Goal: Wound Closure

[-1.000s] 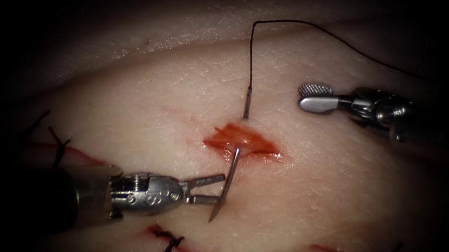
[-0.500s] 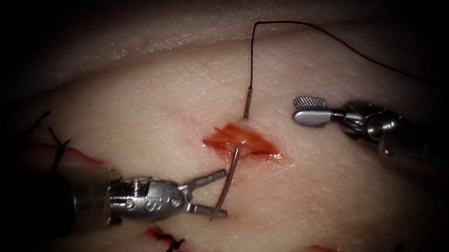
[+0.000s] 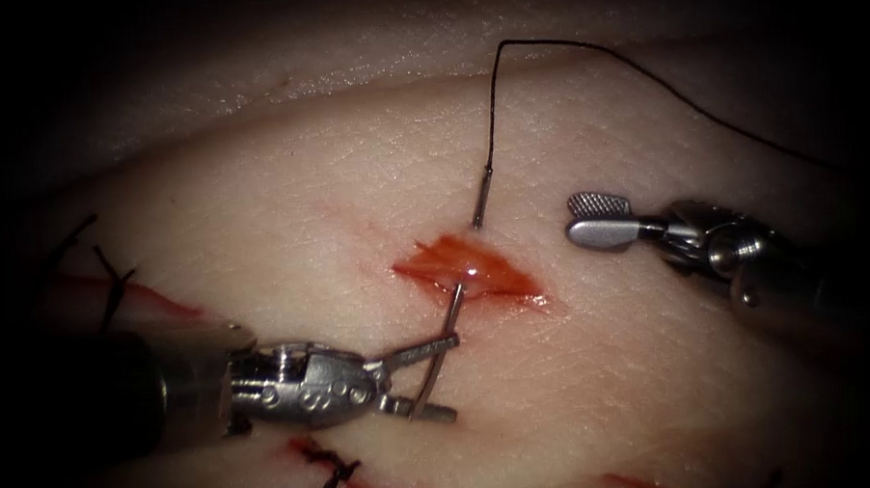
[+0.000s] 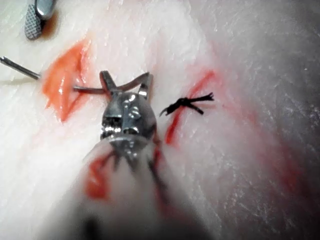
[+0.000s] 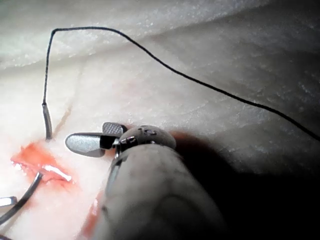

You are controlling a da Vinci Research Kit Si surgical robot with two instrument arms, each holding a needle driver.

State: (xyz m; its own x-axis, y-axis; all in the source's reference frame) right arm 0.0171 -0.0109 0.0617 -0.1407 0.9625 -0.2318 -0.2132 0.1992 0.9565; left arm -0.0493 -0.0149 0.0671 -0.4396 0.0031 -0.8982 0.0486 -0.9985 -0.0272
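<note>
The curved needle point(image 3: 445, 342) is lodged in the tissue point(image 3: 652, 381): its pointed half rises out of the open red cut point(image 3: 467, 270) toward the near side, while its swaged end point(image 3: 482, 196) stands out of the skin just beyond the cut's far edge, with the black thread point(image 3: 641, 68) trailing up and off to the right. The left tool point(image 3: 425, 377) has its fingers spread wide around the needle's exposed tip half, not gripping it. The right tool point(image 3: 598, 219) hovers to the right of the cut, fingers slightly parted and holding nothing. Knotted black stitches point(image 3: 332, 467) sit on a neighbouring cut nearer the camera.
</note>
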